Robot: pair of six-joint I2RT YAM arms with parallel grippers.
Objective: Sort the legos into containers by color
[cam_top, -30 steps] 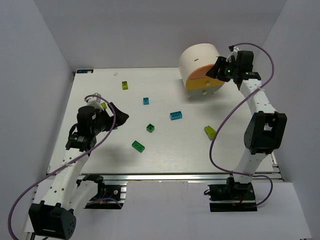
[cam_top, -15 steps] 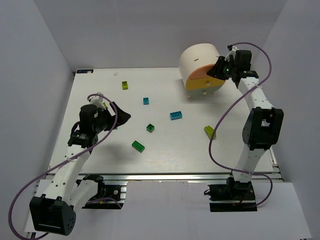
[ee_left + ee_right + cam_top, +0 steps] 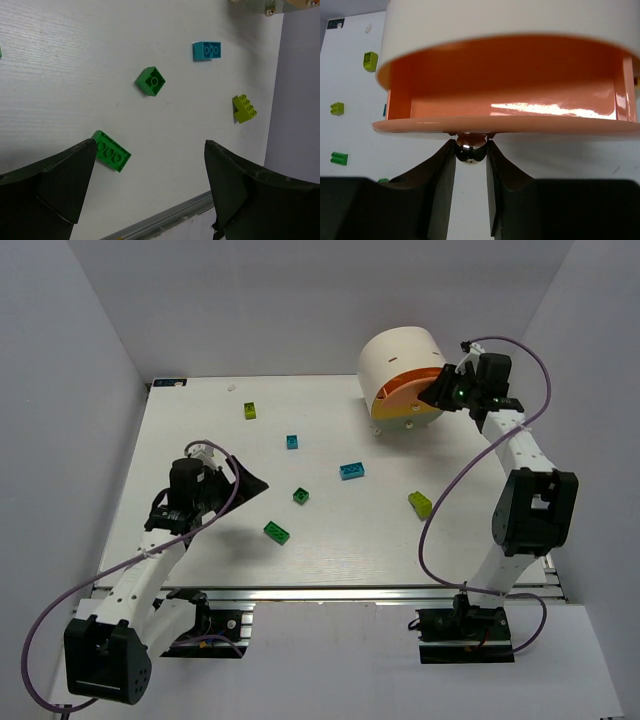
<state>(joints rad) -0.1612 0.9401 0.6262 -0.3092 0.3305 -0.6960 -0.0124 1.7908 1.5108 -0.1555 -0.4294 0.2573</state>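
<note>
The cream cabinet (image 3: 398, 357) stands at the back right, its orange drawer (image 3: 412, 390) partly pulled out above a yellow drawer (image 3: 405, 413). My right gripper (image 3: 441, 391) is shut on the orange drawer's metal knob (image 3: 471, 142); the drawer (image 3: 510, 107) looks empty inside. My left gripper (image 3: 252, 481) is open and empty above the table, its fingers (image 3: 65, 175) wide apart. A green flat brick (image 3: 111, 150) lies by its left finger. A dark green brick (image 3: 151, 81), a cyan brick (image 3: 207, 50) and a lime brick (image 3: 244, 108) lie farther off.
More bricks lie on the white table (image 3: 200, 400): lime (image 3: 250, 410) at the back, small cyan (image 3: 292, 441), cyan (image 3: 351, 471), dark green (image 3: 301, 495), green (image 3: 277, 531), lime (image 3: 420, 503). The table's front rail (image 3: 165, 215) runs close under my left gripper.
My right gripper has drawn the orange drawer out of the cabinet by its knob. My left arm has shifted and its gripper has swung nearer the green flat brick.
</note>
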